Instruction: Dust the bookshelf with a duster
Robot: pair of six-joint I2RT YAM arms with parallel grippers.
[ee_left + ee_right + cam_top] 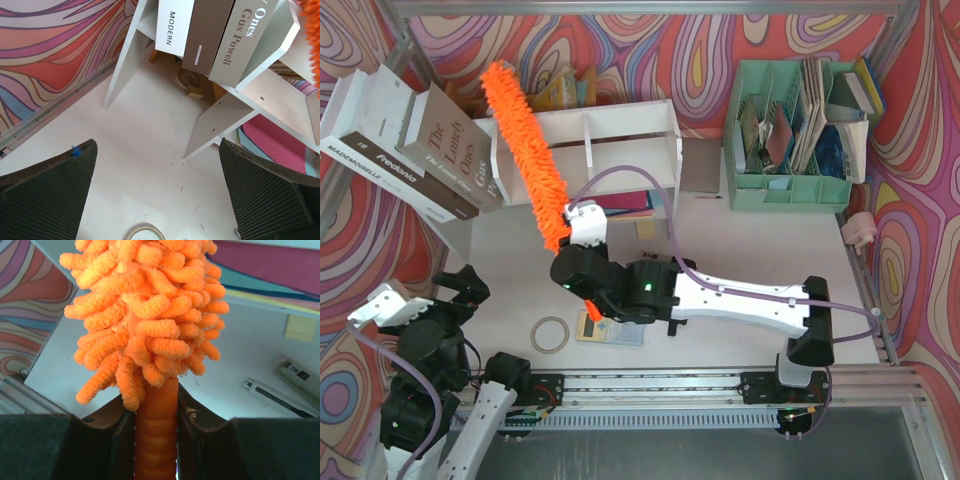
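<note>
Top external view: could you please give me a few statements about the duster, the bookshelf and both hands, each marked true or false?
1. The right hand is shut on the handle of the duster. True.
2. The left hand holds the tape roll. False: it is open and empty; the roll lies on the table.
3. The duster crosses the left end of the bookshelf. True.
4. The green organizer stands left of the bookshelf. False: it stands to its right.
</note>
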